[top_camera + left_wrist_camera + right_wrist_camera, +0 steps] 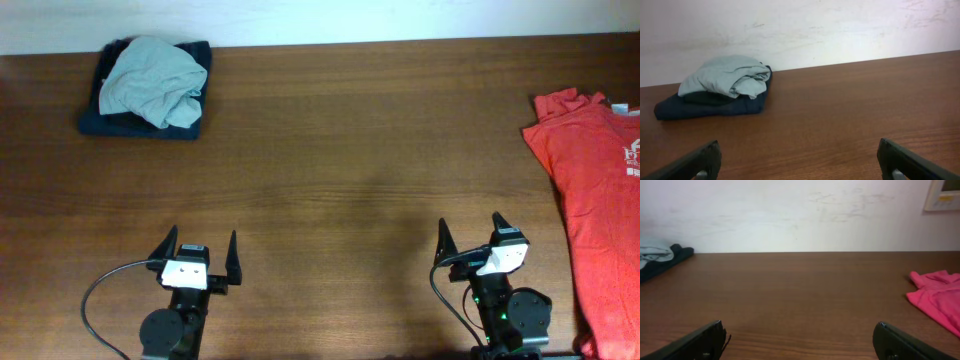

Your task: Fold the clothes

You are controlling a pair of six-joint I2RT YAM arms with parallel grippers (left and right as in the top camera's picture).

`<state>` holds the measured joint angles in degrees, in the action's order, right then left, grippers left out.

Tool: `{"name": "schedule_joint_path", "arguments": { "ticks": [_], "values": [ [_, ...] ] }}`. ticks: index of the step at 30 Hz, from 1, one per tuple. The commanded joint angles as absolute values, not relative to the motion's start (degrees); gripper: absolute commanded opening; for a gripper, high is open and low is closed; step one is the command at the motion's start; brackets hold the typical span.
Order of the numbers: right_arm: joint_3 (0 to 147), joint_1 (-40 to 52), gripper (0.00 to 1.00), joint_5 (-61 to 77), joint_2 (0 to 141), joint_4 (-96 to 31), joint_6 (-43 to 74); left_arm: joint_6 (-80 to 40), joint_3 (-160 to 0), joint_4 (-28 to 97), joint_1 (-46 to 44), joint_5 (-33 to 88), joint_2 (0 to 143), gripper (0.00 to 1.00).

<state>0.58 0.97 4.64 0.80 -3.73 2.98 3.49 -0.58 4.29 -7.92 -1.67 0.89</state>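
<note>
Fingers spread wide and empty on our left gripper [203, 240] and right gripper [470, 228] at seven and five o'clock, we judge folding not yet begun: next we must reach the orange-red T-shirt [590, 200] lying at three o'clock.

**Heap in the far left corner**

A crumpled pale grey-green garment [152, 80] lies on a folded dark navy one [110, 122], near the back edge of the brown wooden worktop [350, 150]. Behind runs a scuffed white wall [840, 30], with a small beige panel [945, 194] mounted on it.
</note>
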Motion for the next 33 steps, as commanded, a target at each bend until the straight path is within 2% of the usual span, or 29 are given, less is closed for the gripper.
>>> {"name": "schedule_joint_path", "arguments": {
  "ticks": [1,7,14,18,26,28,33],
  "values": [
    [0.3,1.4,0.99,2.1,0.5,-4.2,3.3,4.4,-0.5,4.8,-8.1,-0.8,0.4,0.99],
    [1.1,1.5,0.98,2.3,0.5,-4.7,3.6,4.4,-0.5,4.8,-8.1,-0.8,0.4,0.99],
    [16.5,1.5,0.98,-3.8,3.2,-14.4,6.3,4.4,-0.5,4.8,-8.1,-0.8,0.4,0.99],
    [30.6,1.5,0.98,-4.7,12.0,-21.6,8.6,4.4,-0.5,4.8,-8.1,-0.8,0.4,0.99],
    [65.3,1.5,0.98,-5.8,41.5,-34.5,9.5,4.4,-0.5,4.8,-8.1,-0.8,0.4,0.99],
    [71.0,1.5,0.99,-5.9,47.4,-34.5,9.5,4.4,-0.5,4.8,-8.1,-0.8,0.4,0.99],
    [74.4,1.5,0.98,-5.5,55.1,-36.0,9.4,4.4,-0.5,4.8,-8.1,-0.8,0.4,0.99]
  ]
}}
